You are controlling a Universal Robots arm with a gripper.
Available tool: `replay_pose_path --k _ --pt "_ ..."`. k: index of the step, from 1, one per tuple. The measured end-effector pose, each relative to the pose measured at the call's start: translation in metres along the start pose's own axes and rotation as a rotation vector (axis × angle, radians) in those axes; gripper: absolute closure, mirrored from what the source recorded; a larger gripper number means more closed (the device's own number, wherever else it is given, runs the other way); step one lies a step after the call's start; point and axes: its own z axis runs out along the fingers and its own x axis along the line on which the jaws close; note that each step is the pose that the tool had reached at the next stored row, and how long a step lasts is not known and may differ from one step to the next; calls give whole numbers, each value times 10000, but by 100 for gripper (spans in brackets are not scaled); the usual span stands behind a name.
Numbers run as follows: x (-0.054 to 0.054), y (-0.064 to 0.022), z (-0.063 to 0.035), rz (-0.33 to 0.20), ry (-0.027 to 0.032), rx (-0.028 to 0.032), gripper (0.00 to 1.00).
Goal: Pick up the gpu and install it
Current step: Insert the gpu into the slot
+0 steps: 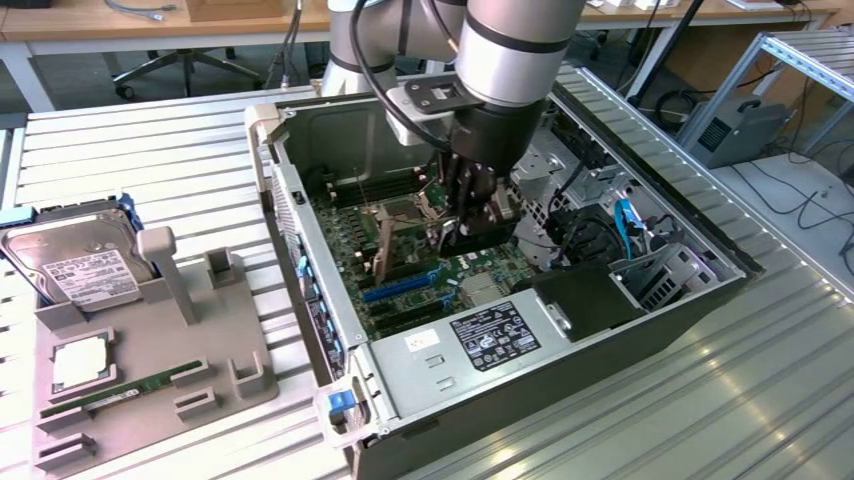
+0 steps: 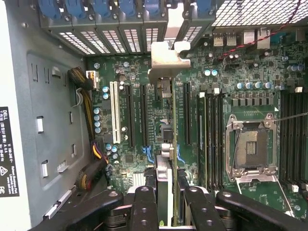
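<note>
A robot arm reaches down into an open computer case [image 1: 694,290] lying on a slatted metal table [image 1: 160,150]. Its gripper [image 2: 167,192] is closed on the gpu [image 2: 172,120], held edge-on and upright just above the green motherboard [image 2: 144,159], among the expansion slots. The card's metal bracket [image 2: 167,60] sits beside the case's rear slot covers.

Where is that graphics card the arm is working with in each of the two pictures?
Exterior view: the graphics card stands on edge inside the open computer case, just to the exterior view's left of the end effector.
Wrist view: the card runs edge-on between the end effector's fingers, over the motherboard slots.
Shared landmark: the empty processor socket.
</note>
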Motion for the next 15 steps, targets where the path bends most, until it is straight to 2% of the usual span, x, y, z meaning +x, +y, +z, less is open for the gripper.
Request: replay_pose_path --k 15 --pt "8 41 31 0 0 0 73"
